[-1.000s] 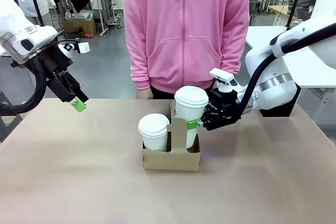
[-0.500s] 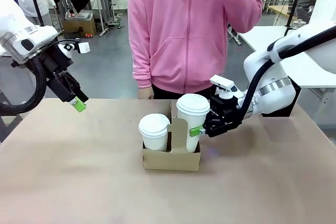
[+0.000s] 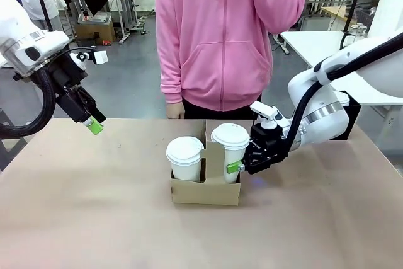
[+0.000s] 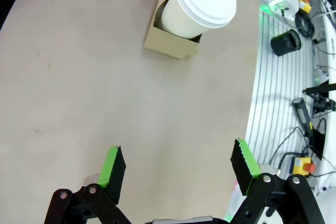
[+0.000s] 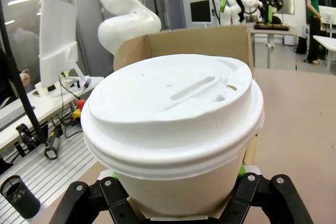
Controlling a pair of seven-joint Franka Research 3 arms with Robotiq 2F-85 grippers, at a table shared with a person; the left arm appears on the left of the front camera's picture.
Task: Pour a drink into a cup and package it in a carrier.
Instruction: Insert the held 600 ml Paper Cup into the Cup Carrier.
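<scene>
The right gripper is gripping the lidded cup, now sitting in the carrier's right slot, release pending, while the left gripper is idling wide open, far left.

text: none legible | cup and its lid: plain white, no print | carrier: bare brown cardboard, no label | grippers and arms: no readable marking | background gear: too small or blurred to read

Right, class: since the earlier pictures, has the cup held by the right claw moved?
Yes. The cup, gripped by the right claw, has gone down into the carrier; its lid now sits nearly level with the other cup.
</scene>
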